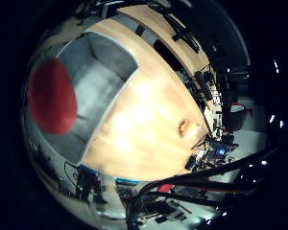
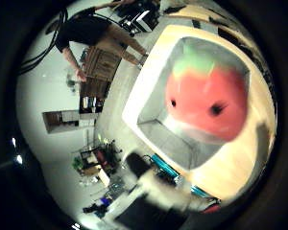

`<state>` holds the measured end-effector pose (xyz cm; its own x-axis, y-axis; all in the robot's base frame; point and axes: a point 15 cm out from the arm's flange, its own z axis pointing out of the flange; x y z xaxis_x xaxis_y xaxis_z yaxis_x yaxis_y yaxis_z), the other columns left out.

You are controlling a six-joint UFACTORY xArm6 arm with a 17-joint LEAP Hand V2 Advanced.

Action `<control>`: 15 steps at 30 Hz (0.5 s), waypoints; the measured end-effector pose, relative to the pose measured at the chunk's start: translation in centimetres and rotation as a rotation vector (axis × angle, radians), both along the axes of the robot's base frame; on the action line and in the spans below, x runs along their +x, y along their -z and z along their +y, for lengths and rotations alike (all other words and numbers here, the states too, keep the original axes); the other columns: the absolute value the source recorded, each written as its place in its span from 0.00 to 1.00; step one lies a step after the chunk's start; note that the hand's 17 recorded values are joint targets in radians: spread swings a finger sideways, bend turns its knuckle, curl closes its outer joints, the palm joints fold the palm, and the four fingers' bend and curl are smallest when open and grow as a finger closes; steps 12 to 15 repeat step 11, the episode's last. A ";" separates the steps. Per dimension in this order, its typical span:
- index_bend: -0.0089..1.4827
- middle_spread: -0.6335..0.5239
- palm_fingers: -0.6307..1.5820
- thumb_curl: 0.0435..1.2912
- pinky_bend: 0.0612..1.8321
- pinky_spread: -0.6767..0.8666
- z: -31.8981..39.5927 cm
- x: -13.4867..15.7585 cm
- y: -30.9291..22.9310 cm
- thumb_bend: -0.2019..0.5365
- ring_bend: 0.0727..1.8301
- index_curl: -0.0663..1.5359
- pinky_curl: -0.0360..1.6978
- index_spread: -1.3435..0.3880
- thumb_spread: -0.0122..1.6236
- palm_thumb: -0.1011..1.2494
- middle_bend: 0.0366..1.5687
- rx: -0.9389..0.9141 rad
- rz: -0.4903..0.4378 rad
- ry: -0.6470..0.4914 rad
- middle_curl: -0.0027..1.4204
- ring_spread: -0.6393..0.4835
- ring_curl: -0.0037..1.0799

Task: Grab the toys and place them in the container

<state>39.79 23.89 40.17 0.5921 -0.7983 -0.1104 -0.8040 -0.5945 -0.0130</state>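
A red strawberry toy (image 2: 206,96) with a green top and two dark eyes fills much of the right thumb side palm view, close to the palm. It is over the inside of the grey container (image 2: 144,101). In the right little finger side palm view, the toy shows as a red round shape (image 1: 53,94) at the container (image 1: 106,67), which stands on a wooden table (image 1: 149,115). A small orange thing (image 1: 189,126) lies on the table away from the container. A blurred white part of my hand (image 2: 152,189) shows at the bottom edge of the right thumb side palm view.
Desks with equipment (image 1: 216,149) stand beyond the table's far edge. In the right thumb side palm view, the room's floor (image 2: 48,86) and shelves (image 2: 91,91) lie beside the table.
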 end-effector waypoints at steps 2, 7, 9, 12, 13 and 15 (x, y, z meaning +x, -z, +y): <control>0.12 0.45 0.26 0.16 0.43 0.53 0.0 0.0 0.2 0.20 0.30 0.35 0.22 0.50 0.48 0.13 0.27 0.001 0.003 -0.006 0.25 0.55 0.24; 0.11 0.48 0.28 0.18 0.41 0.63 0.0 -0.2 0.5 0.22 0.27 0.31 0.20 0.51 0.47 0.11 0.23 0.001 0.008 -0.012 0.24 0.60 0.23; 0.11 0.48 0.28 0.19 0.40 0.65 0.0 -0.2 0.6 0.22 0.26 0.30 0.20 0.52 0.47 0.10 0.22 0.000 0.011 -0.016 0.24 0.61 0.23; 0.11 0.49 0.29 0.19 0.39 0.67 0.0 -0.3 0.6 0.22 0.26 0.29 0.19 0.52 0.47 0.10 0.21 0.000 0.012 -0.016 0.24 0.61 0.23; 0.11 0.49 0.29 0.19 0.39 0.67 0.0 -0.3 0.6 0.22 0.26 0.29 0.19 0.52 0.47 0.10 0.21 0.000 0.012 -0.016 0.24 0.61 0.23; 0.11 0.49 0.29 0.19 0.39 0.67 0.0 -0.3 0.6 0.22 0.26 0.29 0.19 0.52 0.47 0.10 0.21 0.000 0.012 -0.016 0.24 0.61 0.23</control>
